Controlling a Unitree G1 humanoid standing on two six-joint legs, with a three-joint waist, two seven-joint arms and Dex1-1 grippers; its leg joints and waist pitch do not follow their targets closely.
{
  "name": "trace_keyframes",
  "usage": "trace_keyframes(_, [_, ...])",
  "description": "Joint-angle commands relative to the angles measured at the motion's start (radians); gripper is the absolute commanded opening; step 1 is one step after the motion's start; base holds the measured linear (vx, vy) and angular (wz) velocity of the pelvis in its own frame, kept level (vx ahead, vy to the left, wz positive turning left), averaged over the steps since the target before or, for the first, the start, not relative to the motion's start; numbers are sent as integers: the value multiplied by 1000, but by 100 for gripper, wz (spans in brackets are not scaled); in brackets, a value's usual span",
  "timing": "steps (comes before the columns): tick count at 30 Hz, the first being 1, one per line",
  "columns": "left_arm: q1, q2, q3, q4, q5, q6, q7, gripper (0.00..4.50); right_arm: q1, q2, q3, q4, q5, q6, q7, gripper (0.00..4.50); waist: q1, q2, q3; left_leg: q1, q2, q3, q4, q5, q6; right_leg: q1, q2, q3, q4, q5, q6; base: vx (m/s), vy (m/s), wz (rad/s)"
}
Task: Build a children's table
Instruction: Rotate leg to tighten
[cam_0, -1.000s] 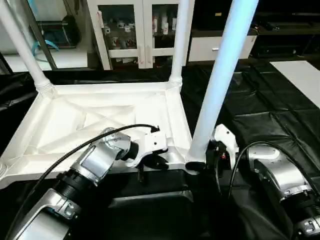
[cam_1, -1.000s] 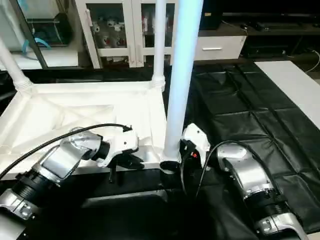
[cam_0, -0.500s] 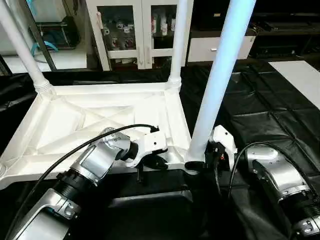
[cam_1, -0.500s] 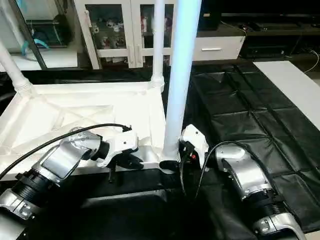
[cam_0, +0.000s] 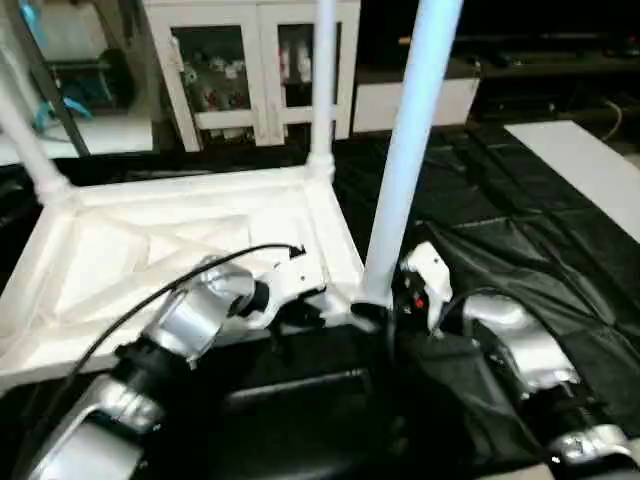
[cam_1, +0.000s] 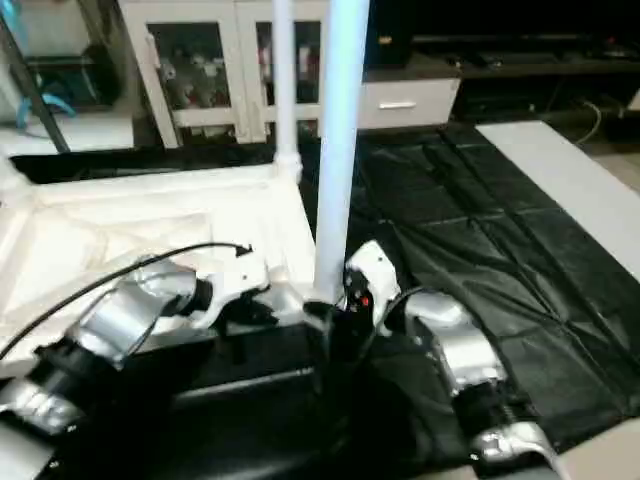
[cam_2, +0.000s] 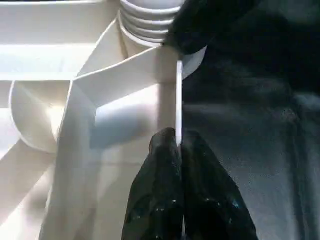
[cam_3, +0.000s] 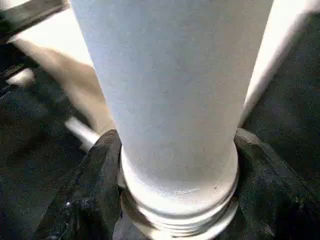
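Your left gripper (cam_2: 177, 150) is pinching the thin rim of the upturned table top (cam_0: 150, 250), which lies on the black mat (cam_0: 530, 230); your right gripper (cam_3: 175, 200) clasps the near leg (cam_0: 405, 170) at its base; light, stiff, smooth plastic, I judge; grip low by the threads.

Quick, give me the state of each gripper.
Left gripper: shut on the table top's rim.
Right gripper: closed around the near leg's base.
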Motion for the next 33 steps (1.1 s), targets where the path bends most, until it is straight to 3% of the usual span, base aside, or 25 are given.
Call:
trace_keyframes(1, [28,-55,-44,75,0,28,41,0,-35,45,-9,25,-26,9,-95,272,-3,-6,-32,17,46,-41,-81,-520,-29,10,-63,20,-105,-645,-87,0,0,0])
trace_keyframes(4, [-7,-123,7,156,5,22,172,0,-71,121,-23,103,-63,4,-272,272,-10,-3,-32,13,46,-50,-87,-549,-35,14,-63,10,-109,-634,-76,0,0,0])
trace_keyframes(6, [-14,-136,19,173,5,21,199,0,-80,134,-30,120,-67,3,-312,271,-17,-3,-30,20,43,-51,-85,-585,-37,8,-62,2,-117,-651,-67,0,0,0])
trace_keyframes(7, [-29,-159,42,205,4,7,258,0,-96,155,-39,151,-79,-1,-389,271,-19,-1,-27,32,42,-50,-82,-610,-36,-1,-61,-5,-128,-659,-61,0,0,0])
trace_keyframes(9, [-70,-211,94,295,11,-50,407,0,-140,217,-93,238,-80,-2,-564,270,-28,9,-25,46,42,-52,-81,-658,-33,-1,-52,-33,-142,-644,-48,0,0,0])
trace_keyframes(10, [-77,-221,106,310,9,-59,434,0,-149,228,-111,255,-79,-6,-614,270,-32,15,-24,43,52,-59,-97,-719,-38,15,-45,-50,-137,-595,-36,0,0,0])
trace_keyframes(12, [-96,-246,129,349,9,-86,499,0,-175,256,-147,303,-84,-13,-730,270,-21,25,-24,12,82,-55,-155,-825,-57,51,-40,-31,-57,-412,-68,-20,28,-1])
trace_keyframes(13, [-103,-256,138,366,9,-98,525,0,-186,263,-150,321,-93,-16,-757,270,-20,16,-24,16,78,-46,-158,-828,-60,45,-38,-26,-58,-405,-76,0,0,0])
trace_keyframes(14, [-108,-262,141,377,13,-107,540,0,-194,269,-153,329,-101,-19,-782,270,-18,3,-24,49,50,-31,-119,-779,-57,5,-56,-21,-104,-515,-78,0,0,0])
trace_keyframes(15, [-109,-262,140,382,18,-113,549,0,-198,271,-154,332,-107,-23,-796,270,-18,-5,-21,73,32,-26,-87,-733,-46,-21,-70,-31,-142,-621,-63,0,0,0])
trace_keyframes(16, [-112,-263,141,388,21,-119,552,0,-202,272,-153,334,-110,-32,-805,270,-19,-12,-16,80,11,-25,-44,-602,-11,-22,-90,-57,-186,-778,-11,0,0,0])
trace_keyframes(17, [-112,-263,142,388,20,-118,550,0,-202,272,-154,332,-110,-36,-805,270,-20,-7,-15,68,13,-30,-44,-565,-2,-5,-93,-70,-191,-795,11,0,0,0])
trace_keyframes(18, [-113,-263,143,390,20,-119,551,0,-203,272,-154,333,-110,-37,-806,270,-28,5,-15,27,33,-45,-71,-577,-3,37,-83,-92,-174,-750,52,69,22,-17])
trace_keyframes(19, [-121,-264,148,409,21,-132,549,0,-208,274,-152,336,-113,-59,-795,270,-21,34,-19,5,74,-63,-121,-694,-30,64,-70,-63,-105,-574,21,69,33,-10])
trace_keyframes(20, [-125,-262,147,420,21,-141,544,0,-208,277,-152,331,-113,-72,-785,270,-13,40,-23,7,92,-62,-157,-803,-62,60,-51,-35,-48,-364,-40,69,33,-10])
trace_keyframes(21, [-127,-259,145,428,23,-148,540,0,-205,275,-145,323,-119,-82,-776,270,-15,27,-21,20,80,-53,-154,-819,-71,40,-50,-30,-62,-343,-64,0,0,0])
trace_keyframes(22, [-127,-256,143,430,25,-153,539,0,-200,269,-130,311,-128,-91,-753,270,-14,-3,-23,49,40,-37,-104,-738,-60,-1,-75,-21,-113,-505,-78,28,-15,18])
trace_keyframes(23, [-127,-254,143,432,27,-155,539,0,-197,265,-121,304,-135,-95,-741,270,-8,-12,-21,58,25,-30,-79,-667,-39,-16,-88,-22,-138,-609,-69,28,-15,18])
trace_keyframes(24, [-127,-250,138,437,29,-160,528,0,-186,259,-119,284,-138,-99,-736,326,-1,-13,-24,30,23,-36,-72,-515,8,9,-110,-13,-136,-690,-56,0,0,0])
trace_keyframes(25, [-126,-245,133,437,30,-162,518,0,-175,249,-111,261,-143,-99,-716,326,10,-2,-33,-7,41,-44,-90,-400,24,37,-108,-1,-118,-600,-59,0,0,0])
trace_keyframes(27, [-122,-230,118,432,38,-166,492,0,-152,232,-110,204,-138,-91,-701,356,17,8,-33,1,50,-38,-97,-393,5,21,-85,1,-105,-457,-87,0,0,0])
trace_keyframes(28, [-117,-220,115,422,39,-165,479,0,-139,216,-107,165,-131,-77,-674,364,13,3,-33,0,49,-36,-99,-404,-2,24,-80,4,-95,-389,-114,0,0,0])
trace_keyframes(29, [-116,-218,116,420,39,-164,477,0,-137,212,-105,156,-129,-73,-666,364,12,4,-32,-8,49,-37,-102,-409,-1,32,-79,3,-90,-370,-125,0,0,0])
trace_keyframes(31, [-113,-211,116,413,36,-163,464,0,-129,191,-94,122,-123,-52,-614,377,11,5,-34,-4,49,-35,-100,-418,1,31,-79,4,-90,-368,-133,0,0,0])
trace_keyframes(33, [-95,-184,103,389,32,-172,398,0,-108,103,-65,19,-86,25,-429,399,16,1,-36,-3,50,-32,-96,-404,20,36,-79,7,-89,-350,-136,0,0,0])
